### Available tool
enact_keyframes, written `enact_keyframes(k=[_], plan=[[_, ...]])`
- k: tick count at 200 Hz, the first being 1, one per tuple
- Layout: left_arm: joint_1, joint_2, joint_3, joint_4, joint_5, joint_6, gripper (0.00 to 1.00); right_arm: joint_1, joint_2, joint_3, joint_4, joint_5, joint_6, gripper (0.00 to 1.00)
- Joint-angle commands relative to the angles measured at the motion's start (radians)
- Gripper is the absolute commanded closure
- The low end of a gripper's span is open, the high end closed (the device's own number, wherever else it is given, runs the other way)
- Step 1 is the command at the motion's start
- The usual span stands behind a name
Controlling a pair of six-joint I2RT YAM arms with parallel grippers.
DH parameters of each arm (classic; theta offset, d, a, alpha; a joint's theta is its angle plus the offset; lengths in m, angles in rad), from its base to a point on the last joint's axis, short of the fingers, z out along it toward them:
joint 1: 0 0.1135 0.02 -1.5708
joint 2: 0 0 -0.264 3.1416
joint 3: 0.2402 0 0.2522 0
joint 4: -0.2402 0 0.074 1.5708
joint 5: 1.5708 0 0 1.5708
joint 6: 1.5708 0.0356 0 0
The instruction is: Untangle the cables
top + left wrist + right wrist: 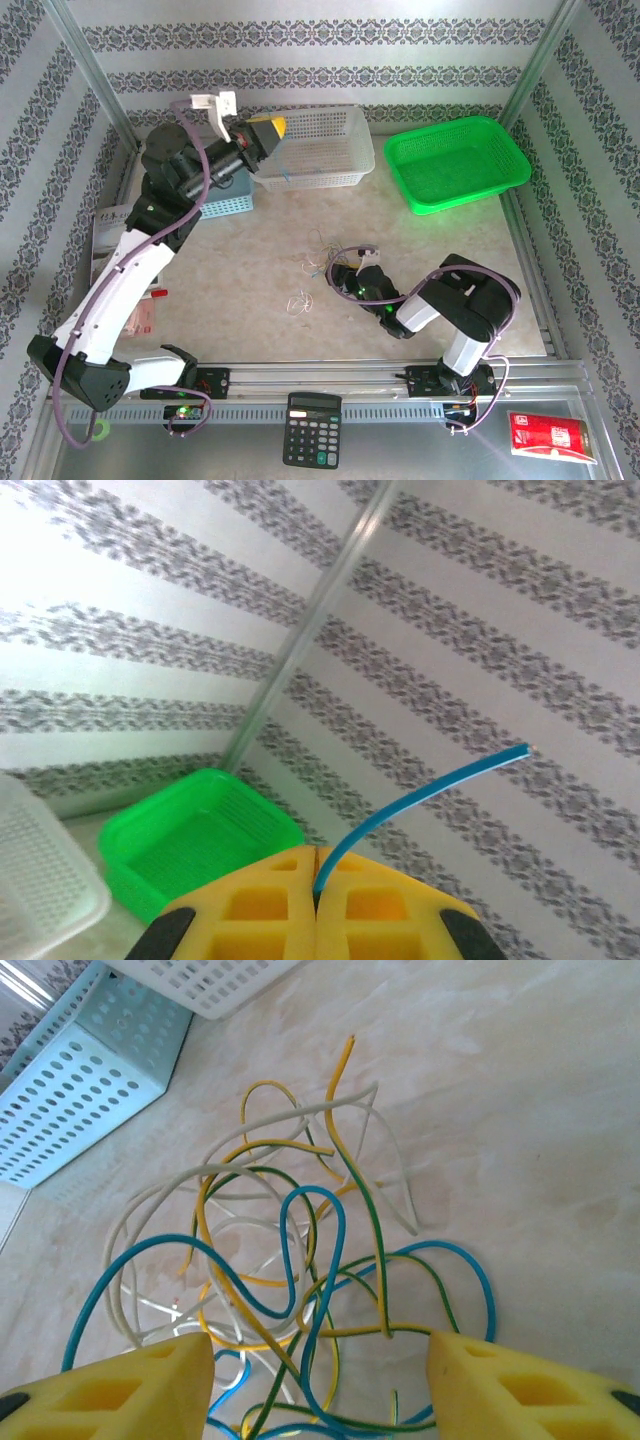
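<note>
The cables (322, 255) lie as a loose tangle of blue, yellow, green-and-yellow and whitish strands (300, 1240) on the table's middle. A few whitish strands (298, 300) lie apart, a little nearer. My right gripper (340, 272) hovers low over the tangle. In the right wrist view its yellow jaws (318, 1345) stand open, one on each side of the strands, gripping none. My left gripper (265, 130) is raised at the back left, next to the white basket. It (316, 865) is shut on one blue cable (420, 795), which curves up and to the right from between the jaws.
A white basket (315, 148) and a green basket (455, 160) stand at the back, a light blue basket (228, 195) at the back left. A calculator (313, 430) and a red packet (550, 435) lie at the near edge, below the rail.
</note>
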Motion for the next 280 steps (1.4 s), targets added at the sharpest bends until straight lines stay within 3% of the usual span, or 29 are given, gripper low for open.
enact_keyframes(k=[1, 41, 95, 191, 225, 243, 280], plan=[[0.065, -0.005, 0.034, -0.08, -0.04, 0.062, 1.0, 0.008, -0.082, -0.013, -0.052, -0.026, 0.008, 0.36], [0.202, 0.031, 0.023, -0.121, -0.115, 0.088, 1.0, 0.004, -0.274, 0.012, -0.246, -0.025, -0.03, 0.32], [0.36, 0.11, 0.008, -0.082, -0.128, 0.099, 1.0, -0.021, -0.541, 0.041, -0.535, -0.032, -0.074, 0.3], [0.477, 0.364, 0.095, -0.065, -0.291, 0.228, 1.0, -0.09, -0.872, 0.041, -0.896, -0.094, -0.099, 0.3], [0.494, 0.461, 0.127, -0.082, -0.31, 0.281, 1.0, -0.129, -0.926, 0.03, -0.95, -0.077, -0.091, 0.19], [0.505, 0.497, 0.122, -0.082, -0.307, 0.299, 1.0, -0.14, -0.944, 0.034, -0.979, -0.05, -0.084, 0.02], [0.529, 0.554, 0.122, -0.106, -0.272, 0.328, 1.0, -0.147, -0.938, 0.077, -1.044, 0.01, -0.057, 0.02]])
